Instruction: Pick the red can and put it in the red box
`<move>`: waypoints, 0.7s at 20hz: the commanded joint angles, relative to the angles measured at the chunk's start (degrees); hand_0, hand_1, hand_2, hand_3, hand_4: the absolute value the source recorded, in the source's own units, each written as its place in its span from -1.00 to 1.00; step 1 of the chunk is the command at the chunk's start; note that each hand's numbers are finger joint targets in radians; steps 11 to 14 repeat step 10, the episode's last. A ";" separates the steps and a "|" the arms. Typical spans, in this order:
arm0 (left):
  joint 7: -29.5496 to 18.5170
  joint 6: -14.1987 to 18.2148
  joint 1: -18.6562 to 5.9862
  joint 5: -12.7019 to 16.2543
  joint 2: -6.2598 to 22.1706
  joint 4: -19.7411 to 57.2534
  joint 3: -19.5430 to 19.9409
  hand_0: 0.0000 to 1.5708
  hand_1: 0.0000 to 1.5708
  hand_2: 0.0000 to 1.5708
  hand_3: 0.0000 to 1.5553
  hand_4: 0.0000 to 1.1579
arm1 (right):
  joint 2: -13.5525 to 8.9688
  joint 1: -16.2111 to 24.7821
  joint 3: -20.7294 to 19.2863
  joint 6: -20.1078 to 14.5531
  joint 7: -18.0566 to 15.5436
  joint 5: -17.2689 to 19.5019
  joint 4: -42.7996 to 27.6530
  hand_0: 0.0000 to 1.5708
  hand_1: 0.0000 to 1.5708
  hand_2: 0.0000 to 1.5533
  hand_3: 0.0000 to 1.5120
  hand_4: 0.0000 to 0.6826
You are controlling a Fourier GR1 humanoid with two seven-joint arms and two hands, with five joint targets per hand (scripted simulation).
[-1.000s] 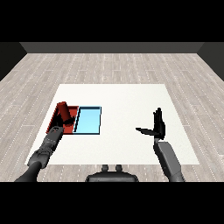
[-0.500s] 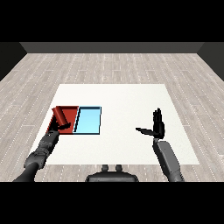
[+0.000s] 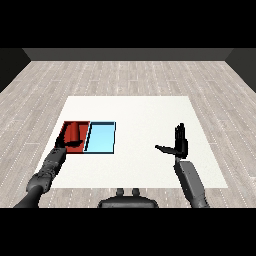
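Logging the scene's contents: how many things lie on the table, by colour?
Red: 2, red tray and red can lying in it
Light blue: 1, light blue tray
Total: 3

I stand in a bare test room: a white table [image 3: 145, 145] on pale grey wood-plank flooring [image 3: 130, 75], dark walls [image 3: 125, 54] behind, two small trays near the table's left edge.

Count of things on the counter [image 3: 145, 112]

Two trays, one red tray [image 3: 67, 126] and one light blue tray [image 3: 101, 138]; one red can [image 3: 76, 132]; two hands.
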 commanded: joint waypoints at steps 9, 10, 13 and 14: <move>-23.82 -13.58 1.39 9.00 -4.25 -18.28 7.29 -1.00 -1.00 -1.00 -1.00 -1.00 | -1.02 2.62 1.78 5.37 -0.67 -0.68 -5.41 -1.00 -1.00 -1.00 -1.00 -1.00; -24.02 -15.76 3.99 10.01 -3.91 -20.26 7.59 -1.00 -1.00 -1.00 -1.00 -1.00 | -0.11 4.59 2.52 6.57 -4.18 -0.03 -4.27 -1.00 -1.00 -1.00 -1.00 -1.00; -24.02 -15.76 3.99 10.01 -3.91 -20.26 7.59 -1.00 -1.00 -1.00 -1.00 -1.00 | -0.11 4.59 2.52 6.57 -4.18 -0.03 -4.27 -1.00 -1.00 -1.00 -1.00 -1.00; -24.02 -15.76 3.99 10.01 -3.91 -20.26 7.59 -1.00 -1.00 -1.00 -1.00 -1.00 | -0.11 4.59 2.52 6.57 -4.18 -0.03 -4.27 -1.00 -1.00 -1.00 -1.00 -1.00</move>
